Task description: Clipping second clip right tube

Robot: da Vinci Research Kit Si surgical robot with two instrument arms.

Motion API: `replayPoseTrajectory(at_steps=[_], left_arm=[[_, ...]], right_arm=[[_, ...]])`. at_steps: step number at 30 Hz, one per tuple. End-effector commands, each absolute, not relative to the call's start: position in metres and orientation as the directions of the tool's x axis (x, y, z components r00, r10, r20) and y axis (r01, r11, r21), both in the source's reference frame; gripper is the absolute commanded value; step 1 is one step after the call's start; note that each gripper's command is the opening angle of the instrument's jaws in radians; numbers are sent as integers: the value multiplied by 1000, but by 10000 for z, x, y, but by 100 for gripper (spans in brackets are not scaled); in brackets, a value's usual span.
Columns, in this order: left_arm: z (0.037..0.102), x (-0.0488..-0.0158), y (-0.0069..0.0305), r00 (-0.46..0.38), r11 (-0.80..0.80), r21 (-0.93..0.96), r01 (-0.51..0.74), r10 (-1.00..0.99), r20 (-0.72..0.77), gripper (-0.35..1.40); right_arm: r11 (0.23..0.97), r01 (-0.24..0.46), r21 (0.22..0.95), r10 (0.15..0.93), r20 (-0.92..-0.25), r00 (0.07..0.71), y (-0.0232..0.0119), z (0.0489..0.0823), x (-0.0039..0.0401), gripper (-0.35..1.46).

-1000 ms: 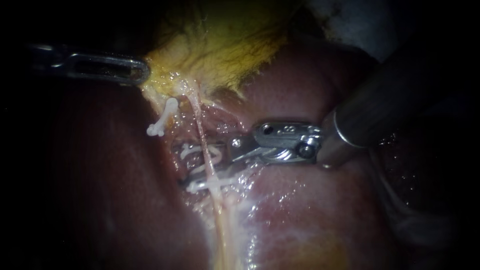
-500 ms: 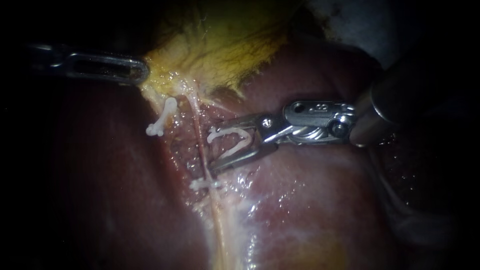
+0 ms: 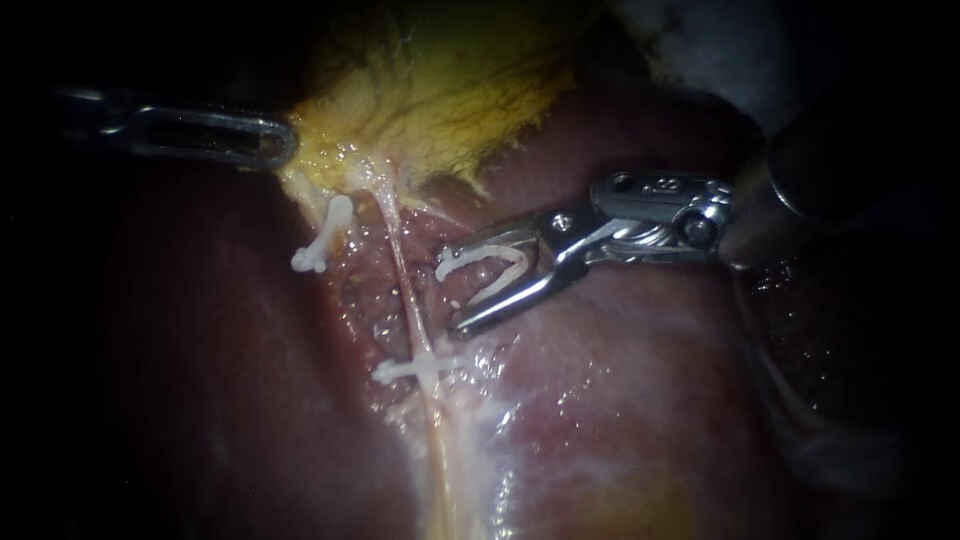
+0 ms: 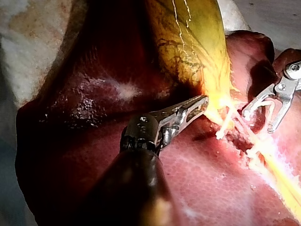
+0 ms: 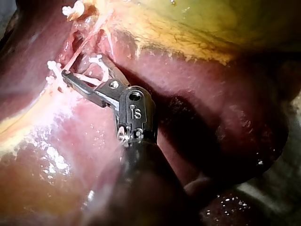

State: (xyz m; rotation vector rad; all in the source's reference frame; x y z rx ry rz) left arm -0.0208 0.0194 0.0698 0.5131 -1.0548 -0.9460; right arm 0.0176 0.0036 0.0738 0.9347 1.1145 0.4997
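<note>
the hand of your right instrument (image 3: 455, 295), spread wide, grips the loaded clip (image 3: 487, 251) beside the right tube (image 3: 400, 262); carry its tips past the tube, clear of the seated clip (image 3: 420, 370), before closing.

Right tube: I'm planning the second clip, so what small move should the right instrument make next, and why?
Probably ease the right instrument toward the right tube: its open clip sits beside the tube, not around it, above the placed clip.

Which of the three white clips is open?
The clip between the right instrument's jaws, legs spread; the clip across the tube and the clip by the gallbladder are closed.
</note>
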Motion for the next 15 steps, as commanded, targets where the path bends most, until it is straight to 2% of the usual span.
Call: replayPoseTrajectory(at_steps=[1,6,15], left_arm=[[698,-208,194,172,522,751,403,-850,498,-35],[698,-208,194,172,523,751,403,-850,498,-35],[698,-208,194,172,522,751,404,-850,498,-35]], right_arm=[[519,97,849,766,-513,388,35,738,176,59],[452,79,888,811,-446,379,31,739,180,59],[387,62,920,847,-381,370,11,752,196,59]])
